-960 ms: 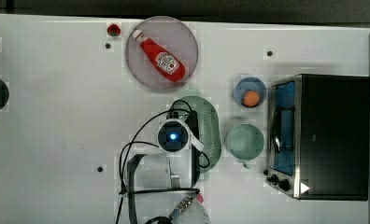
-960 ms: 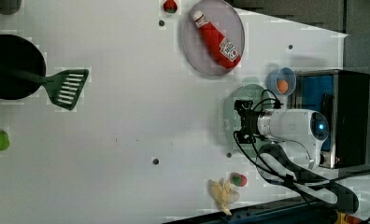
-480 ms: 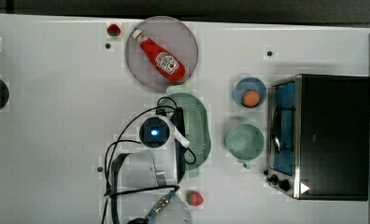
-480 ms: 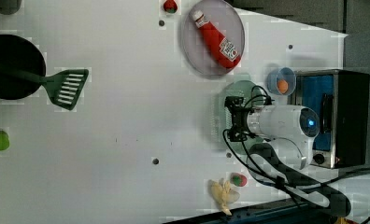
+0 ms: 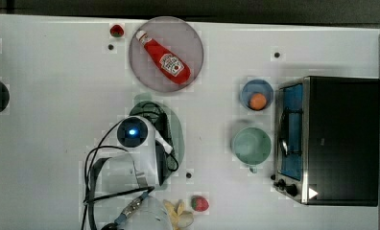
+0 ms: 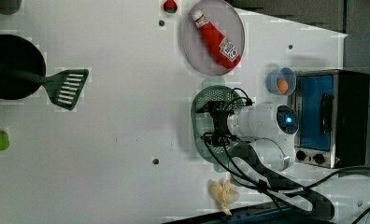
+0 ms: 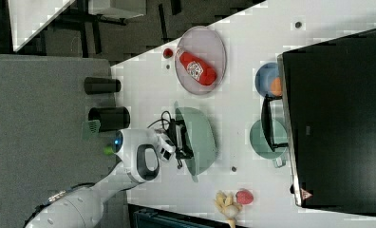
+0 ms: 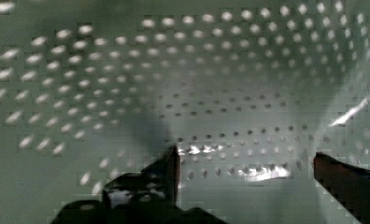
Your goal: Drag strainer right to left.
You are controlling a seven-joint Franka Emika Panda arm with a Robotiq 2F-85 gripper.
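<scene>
Gripper (image 8: 246, 186) is down inside the pale mint-green oval plastic strainer (image 8: 220, 84), fingers spread wide, nothing pinched between them. Wrist view: two dark fingertips (image 8: 167, 172) over the perforated floor, holes all around.

Right view: the gripper (image 7: 180, 139) reaches into the strainer (image 7: 202, 140) past the rim on the right view's left. Left view: the strainer (image 6: 206, 100) sits under the black gripper (image 6: 217, 120), with the white arm (image 6: 262, 122) coming in from the left view's right. Top view: the arm (image 5: 140, 139) covers much of the strainer (image 5: 176, 129); its exposed edge shows on the top view's right of the wrist.

Strainer location: mid-table on the white tabletop (image 5: 58, 120), below the round grey plate (image 5: 145, 72) holding the red ketchup bottle (image 5: 165, 58), well apart from the smaller round mint-green cup (image 5: 251, 146) on the top view's right.

Further out: blue bowl (image 5: 256, 93) with an orange ball, and the black toaster oven (image 5: 332, 139) at the top view's right edge. Red strawberry toy (image 5: 199, 203) and pale yellow banana toy (image 5: 178, 213) near the arm base. Left view also shows a green spatula (image 6: 64, 87) and a black pan (image 6: 8, 65) at the far side.
</scene>
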